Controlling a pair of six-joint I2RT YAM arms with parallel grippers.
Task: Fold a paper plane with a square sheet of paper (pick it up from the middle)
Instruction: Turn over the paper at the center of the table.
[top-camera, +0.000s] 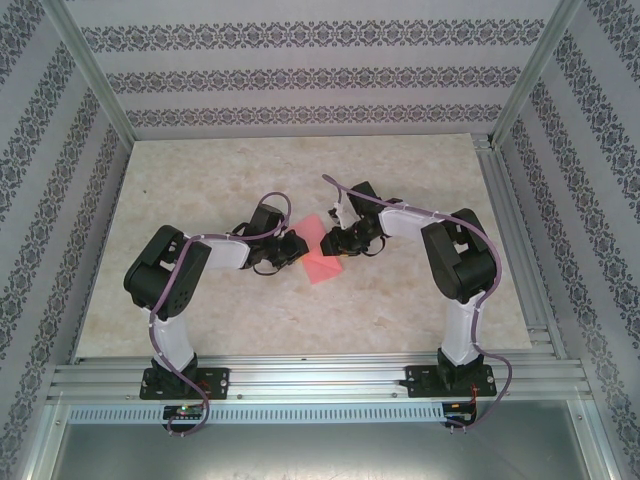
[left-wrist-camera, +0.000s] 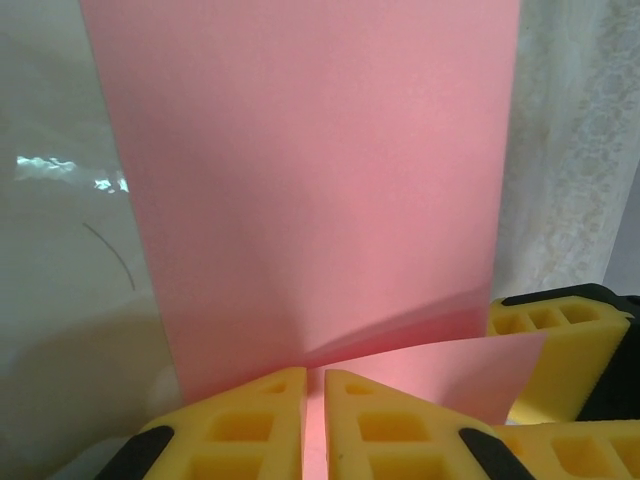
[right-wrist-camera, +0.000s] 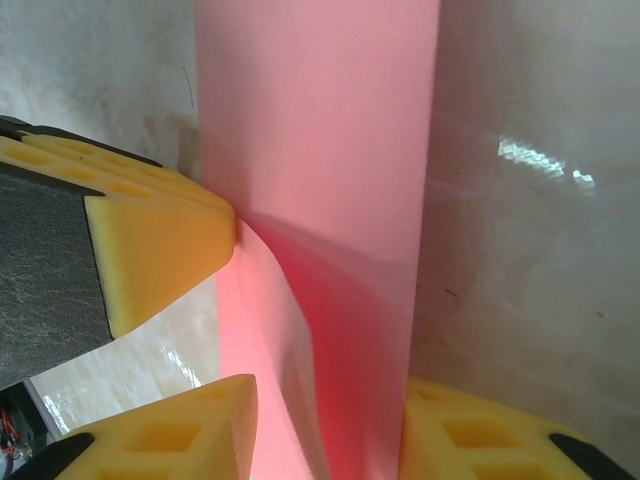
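Left of centre in the top view, the left gripper (top-camera: 288, 250) pinches the thin pink-red square sheet of paper (top-camera: 322, 262) (yellow foam fingers (left-wrist-camera: 250, 425) nearly meet on its edge). The half-folded sheet lies mid-frame between both grippers, equally near each; right of it, the right gripper (top-camera: 338, 240) straddles it, fingers parted.

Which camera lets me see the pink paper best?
The top external view: nearly the whole pink paper shows there, though small. In the left wrist view the paper is big but cut off, with a fold near the bottom. The right wrist view has a tall strip of it, curling lower down.
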